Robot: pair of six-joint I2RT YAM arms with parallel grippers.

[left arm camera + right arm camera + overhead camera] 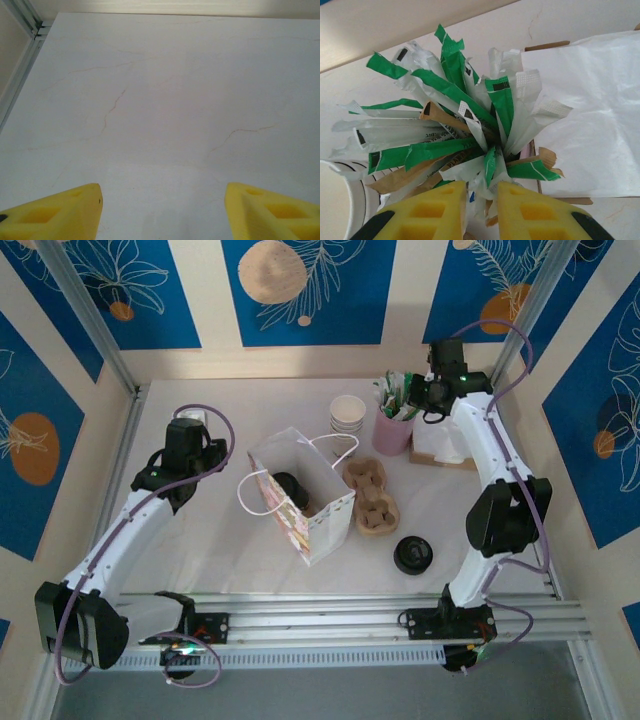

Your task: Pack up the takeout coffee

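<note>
Standing lid-up inside the paper bag, the takeout coffee lay nearer the left gripper, which hung wide open and empty over bare table, than the right gripper, nearly closed among the packets in the pink cup, its grip uncertain.

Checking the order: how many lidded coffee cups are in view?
1: the lidded cup sits inside the paper bag, mid-table. The bag's walls may hide more.

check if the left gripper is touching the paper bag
apart. the top view shows a strip of bare table between the left gripper and the paper bag. left wrist view: open jaws over bare table.
</note>
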